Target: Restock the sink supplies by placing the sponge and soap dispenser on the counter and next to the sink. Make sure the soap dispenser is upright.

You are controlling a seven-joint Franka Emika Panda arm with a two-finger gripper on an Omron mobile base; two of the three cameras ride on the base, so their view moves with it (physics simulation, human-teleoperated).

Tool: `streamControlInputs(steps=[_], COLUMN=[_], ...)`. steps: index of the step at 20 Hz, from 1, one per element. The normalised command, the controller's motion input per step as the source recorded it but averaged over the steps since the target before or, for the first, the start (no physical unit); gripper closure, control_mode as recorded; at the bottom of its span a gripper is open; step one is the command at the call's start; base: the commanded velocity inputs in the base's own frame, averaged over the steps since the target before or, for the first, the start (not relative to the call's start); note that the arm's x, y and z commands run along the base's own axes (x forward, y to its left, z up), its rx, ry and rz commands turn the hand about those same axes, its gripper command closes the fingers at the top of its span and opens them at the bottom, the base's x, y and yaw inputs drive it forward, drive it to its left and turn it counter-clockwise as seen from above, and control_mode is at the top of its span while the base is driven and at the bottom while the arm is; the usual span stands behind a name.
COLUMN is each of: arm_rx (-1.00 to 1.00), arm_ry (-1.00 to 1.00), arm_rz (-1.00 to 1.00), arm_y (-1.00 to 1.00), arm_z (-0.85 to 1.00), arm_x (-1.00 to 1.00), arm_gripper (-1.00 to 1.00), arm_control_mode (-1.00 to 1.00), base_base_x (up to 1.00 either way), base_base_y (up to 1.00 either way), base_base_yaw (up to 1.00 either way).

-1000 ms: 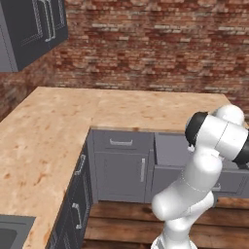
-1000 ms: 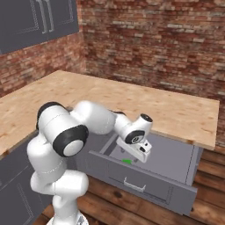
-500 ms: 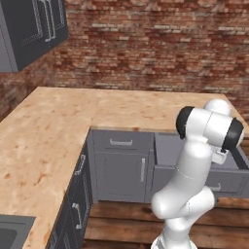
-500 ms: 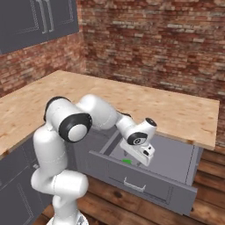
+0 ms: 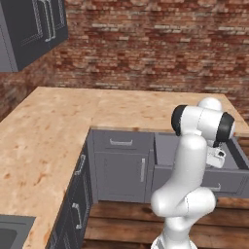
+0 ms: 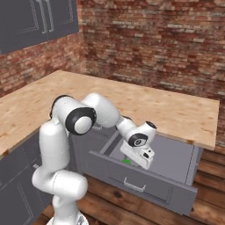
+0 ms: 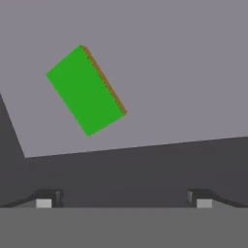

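Where drawer (image 6: 176, 158) floor lies smooth grey, flat green sponge (image 7: 85, 89) rests.

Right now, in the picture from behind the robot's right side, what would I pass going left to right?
Grey wall cabinets → wooden counter → the robot's white arm → green sponge in the open drawer → the tool.

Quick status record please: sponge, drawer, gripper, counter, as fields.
sponge: flat on the floor of the open drawer, not held
drawer: pulled out under the counter edge
gripper: open, over the drawer, above the sponge, apart from it
counter: sponge not yet on it
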Motion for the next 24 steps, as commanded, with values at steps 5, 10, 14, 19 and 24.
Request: streamControlInputs(steps=[5, 10, 14, 19, 24], arm_rx=[0.0, 0.01, 0.04, 0.08, 0.02], arm_ry=[0.05, 0.05, 0.08, 0.09, 0.07], arm_rz=[0.0, 0.0, 0.0, 0.0, 0.0], arm_y=[0.0, 0.0, 0.0, 0.0, 0.0], arm_z=[-0.04, 0.0, 0.0, 0.0, 0.26], arm_x=[-0.3, -0.53, -0.67, -0.69, 0.1], arm_gripper=[-1.0, -1.0, -1.0, -1.0, -1.0], arm_control_mode=[-1.0, -1.0, -1.0, -1.0, -1.0], base_base_x=[0.0, 0.0, 0.0, 0.0, 0.0], base_base_y=[0.0, 0.0, 0.0, 0.0, 0.0], base_base_yaw=[0.0, 0.0, 0.0, 0.0, 0.0])
